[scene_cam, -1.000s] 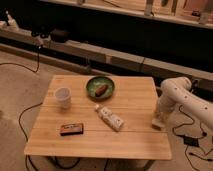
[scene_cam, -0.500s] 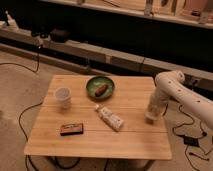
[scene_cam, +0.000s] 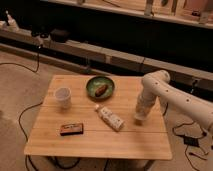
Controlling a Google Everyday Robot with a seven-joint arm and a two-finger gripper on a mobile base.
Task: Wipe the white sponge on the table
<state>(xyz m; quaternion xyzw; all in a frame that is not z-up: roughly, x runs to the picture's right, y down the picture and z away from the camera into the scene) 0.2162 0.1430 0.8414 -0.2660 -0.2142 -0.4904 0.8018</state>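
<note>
Planks of light wood make the top of the bench (scene_cam: 95, 142), which stands on thin legs on a gray floor. The one camera looks down at it from the front.

The robot's white arm (scene_cam: 156, 86) comes in from the right and bends down to the bench. The end effector (scene_cam: 140, 114) is at the low tip of the arm. It points down over the right part of the bench top. The white sponge (scene_cam: 139, 120) is right under the end effector, at its very tip. It is a small pale block, and it hangs above the wood. The sponge and the end effector are both pale, so it is hard to see where one stops. I cannot tell if the end effector is open or shut, or if it has hold of the sponge.

A white tube (scene_cam: 110, 118) with a label lies flat just left of the sponge, apart from it. A green bowl (scene_cam: 88, 86) sits near the back, with a brown thing (scene_cam: 101, 90) in it. A pale cup (scene_cam: 63, 97) stands on the left side. A small dark box (scene_cam: 71, 129) lies flat near the front left. Black cables (scene_cam: 24, 117) lie on the floor by the bench.
</note>
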